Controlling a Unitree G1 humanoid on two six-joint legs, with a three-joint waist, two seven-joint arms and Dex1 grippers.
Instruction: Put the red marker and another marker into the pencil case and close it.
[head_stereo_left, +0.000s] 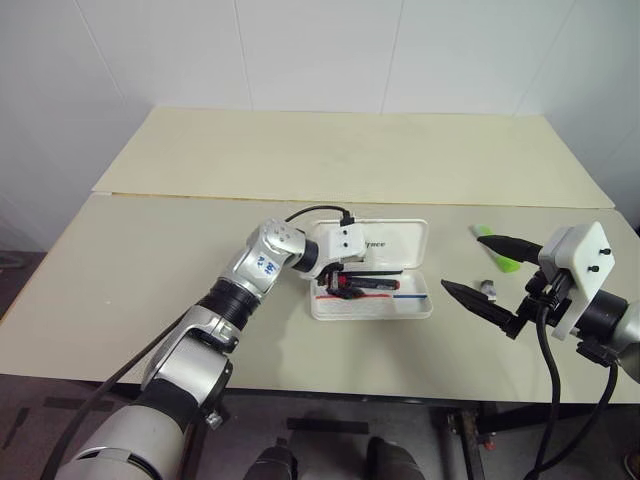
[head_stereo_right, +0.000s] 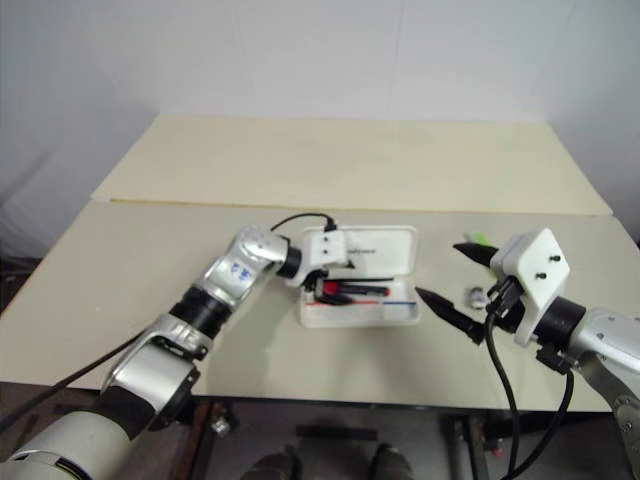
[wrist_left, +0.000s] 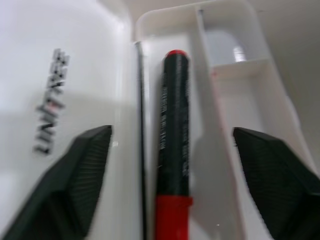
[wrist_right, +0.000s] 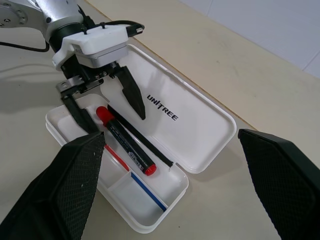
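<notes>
The red marker (wrist_right: 126, 141) is lying inside the open pencil case (wrist_right: 200, 134), the left gripper (wrist_right: 107, 107) hanging spread and empty over it, the right gripper (head_stereo_left: 490, 270) gaping empty beside the case near the green highlighter (head_stereo_left: 497, 247).

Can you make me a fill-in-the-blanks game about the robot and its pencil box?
1. The red marker lies ____ the pencil case.
2. The pencil case's lid is ____.
3. The left gripper above the marker is ____.
4. The green highlighter lies on the ____.

Missing words: inside; open; open; table
</notes>
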